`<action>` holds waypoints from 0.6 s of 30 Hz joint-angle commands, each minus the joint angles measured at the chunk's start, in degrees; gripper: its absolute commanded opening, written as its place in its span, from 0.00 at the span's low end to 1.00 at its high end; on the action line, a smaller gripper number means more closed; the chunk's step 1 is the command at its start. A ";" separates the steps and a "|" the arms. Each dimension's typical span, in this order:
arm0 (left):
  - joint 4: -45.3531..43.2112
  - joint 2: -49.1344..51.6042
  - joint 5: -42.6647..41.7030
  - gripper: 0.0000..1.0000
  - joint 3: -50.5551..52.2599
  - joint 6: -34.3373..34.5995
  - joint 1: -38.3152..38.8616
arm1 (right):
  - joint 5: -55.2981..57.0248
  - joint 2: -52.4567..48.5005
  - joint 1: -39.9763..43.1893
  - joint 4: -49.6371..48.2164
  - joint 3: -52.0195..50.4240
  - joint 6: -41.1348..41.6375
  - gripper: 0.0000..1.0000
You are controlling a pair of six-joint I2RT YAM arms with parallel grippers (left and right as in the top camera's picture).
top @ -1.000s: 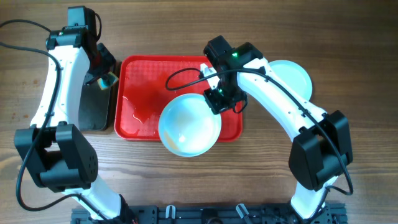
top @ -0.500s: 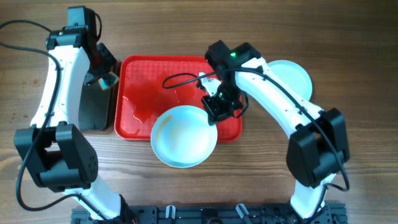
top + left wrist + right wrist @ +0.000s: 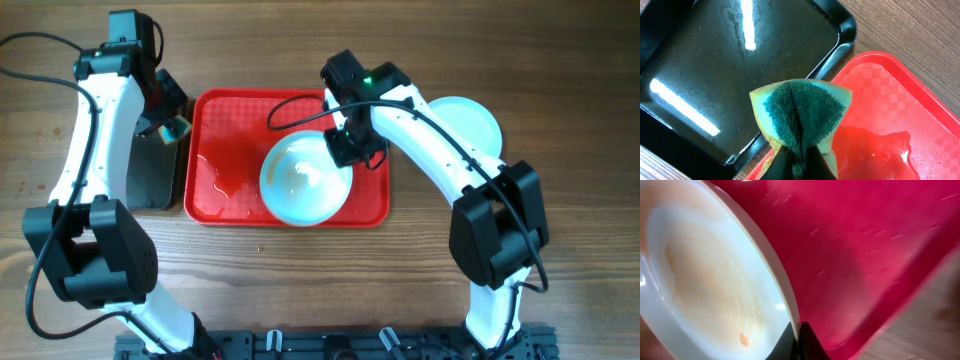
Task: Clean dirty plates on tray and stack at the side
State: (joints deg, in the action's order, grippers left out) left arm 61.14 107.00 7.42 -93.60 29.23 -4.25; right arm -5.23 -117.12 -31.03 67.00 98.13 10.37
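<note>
Red tray point(image 3: 225, 120): plastic, with a raised rim, lying at the middle of the wooden table point(image 3: 560, 60); a film of clear liquid point(image 3: 880, 145) is pooled on its left half.
Dirty plate point(image 3: 305, 180): pale and round, over the tray's right half, its near edge reaching the front rim. Yellowish-brown smears point(image 3: 695, 275) ring its centre, and one small orange speck point(image 3: 744, 339) sits close to its edge. It is raised at the gripped edge, not lying flat.
Right gripper point(image 3: 799, 342): fingers pressed together on the plate's far-right rim. The wrist view shows the thin white edge pinched between two dark fingertips, with red tray floor beyond it.
Second plate point(image 3: 478, 118): off the tray, on bare wood to its right, partly hidden under the right arm. No dirt can be made out on the part that shows.
Left gripper point(image 3: 797, 167): clamped on a folded sponge point(image 3: 802, 112), yellow at the edges with its green scouring face turned to the wrist camera. It hangs above the line where the two trays meet.
Black tray point(image 3: 150, 180): glossy and smaller, just beside the red tray's left edge, overhead lights mirrored in its surface.
</note>
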 commanded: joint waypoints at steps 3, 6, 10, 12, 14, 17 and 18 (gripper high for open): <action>0.09 -0.44 -0.37 0.04 -0.48 -0.50 -0.04 | 17.03 0.50 0.24 -0.37 6.93 6.21 0.04; 0.26 -0.44 -0.35 0.04 -0.48 -0.50 -0.04 | 25.97 2.36 0.24 -0.63 8.13 8.28 0.04; 0.26 -0.44 -0.35 0.04 -0.48 -0.50 -0.04 | 34.10 5.01 0.02 -2.08 8.15 9.92 0.04; 0.26 -0.44 -0.35 0.04 -0.48 -0.50 -0.04 | 37.24 5.86 -0.46 -2.12 8.15 11.30 0.04; 0.24 -0.46 -0.35 0.04 -0.48 -0.50 -0.04 | 41.59 6.60 -1.73 -2.27 8.15 12.48 0.04; 0.24 -0.46 -0.35 0.04 -0.48 -0.50 -0.04 | 51.84 7.10 -5.88 -1.86 8.15 13.57 0.04; 0.24 -0.44 -0.35 0.04 -0.48 -0.50 -0.04 | 54.25 7.10 -7.19 -1.66 8.15 13.66 0.04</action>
State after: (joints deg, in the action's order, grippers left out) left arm 61.34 107.00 7.42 -93.60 29.23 -4.25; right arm 35.66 -111.83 -33.67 65.08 104.77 21.47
